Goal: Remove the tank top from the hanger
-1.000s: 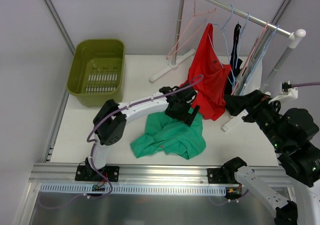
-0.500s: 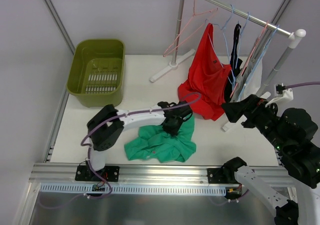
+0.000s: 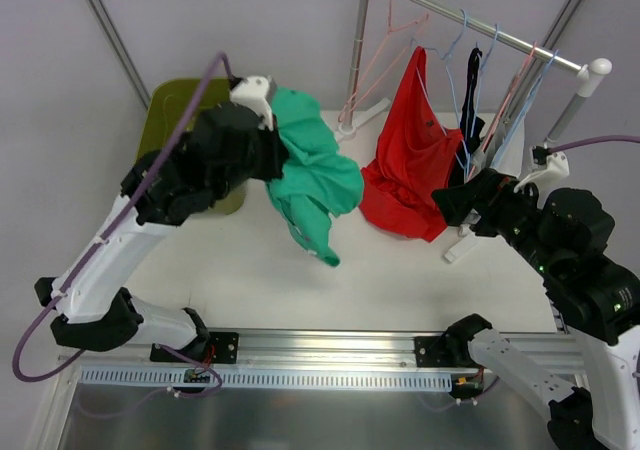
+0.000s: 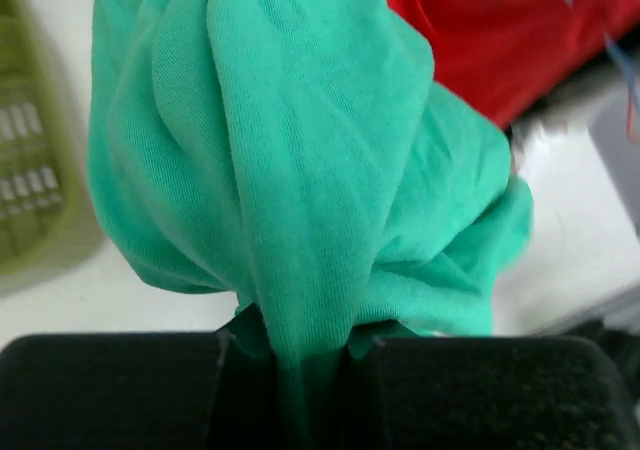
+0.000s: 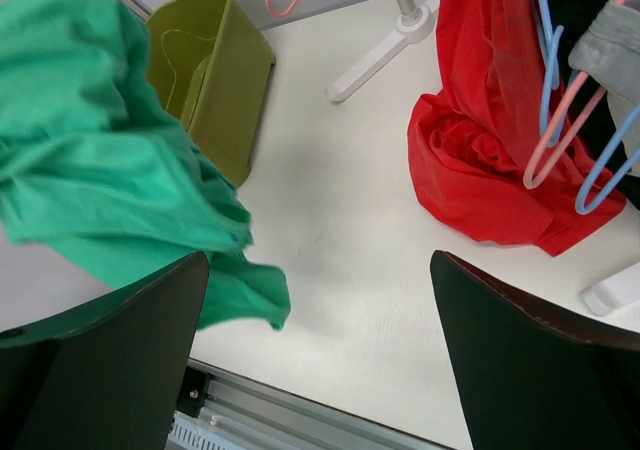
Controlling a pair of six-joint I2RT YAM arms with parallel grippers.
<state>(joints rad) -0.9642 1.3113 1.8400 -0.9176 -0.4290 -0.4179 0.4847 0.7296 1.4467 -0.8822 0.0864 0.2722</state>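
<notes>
Up off the table has come the green top (image 3: 312, 185), now bunched and dangling left of the rack (image 3: 480, 30), beside the bin (image 3: 170, 100). The left gripper (image 4: 295, 360) pinches it tight. The right gripper (image 5: 320, 260) gapes wide and empty, just before the rack. It's likely bound for the bin, so keep the pinch firm and the tail above the rim. I count one rack, one bin, two tops (the red top (image 3: 410, 160) is on the rack) and several hangers (image 5: 568, 113).
</notes>
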